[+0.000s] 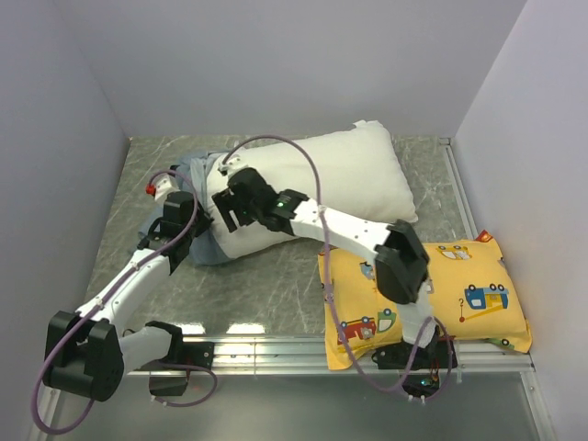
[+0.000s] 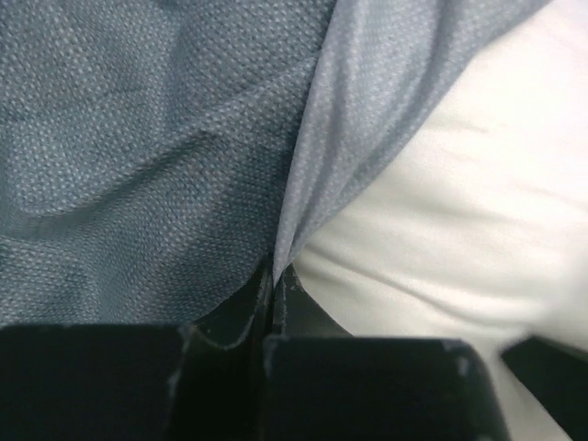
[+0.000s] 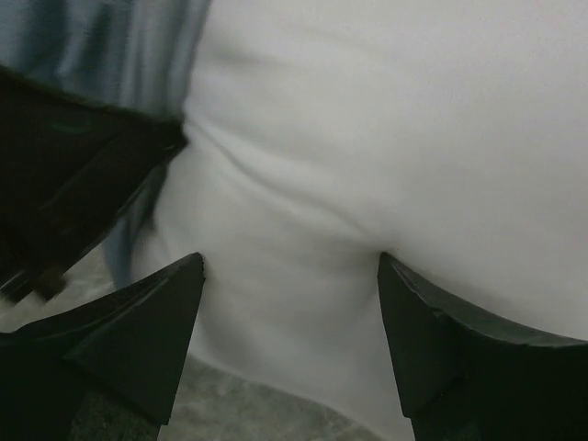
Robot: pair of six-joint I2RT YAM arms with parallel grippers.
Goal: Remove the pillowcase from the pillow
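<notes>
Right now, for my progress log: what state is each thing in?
pillow: mostly bare, lying on table.
pillowcase: mostly off, bunched at pillow's left end.
left gripper: shut on pillowcase edge.
right gripper: open, pressed against pillow.
yellow pillow: lying flat, print cover on.

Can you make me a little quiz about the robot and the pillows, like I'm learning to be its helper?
1. True or false: the left claw is shut on an edge of the blue-grey pillowcase.
2. Fill the gap: the vehicle-print pillow at the near right of the table is coloured ____.
3. What does the open right claw rest against? A: the white pillow. B: the vehicle-print pillow. C: nothing at all.

Key: 1 true; 2 yellow; 3 A.
</notes>
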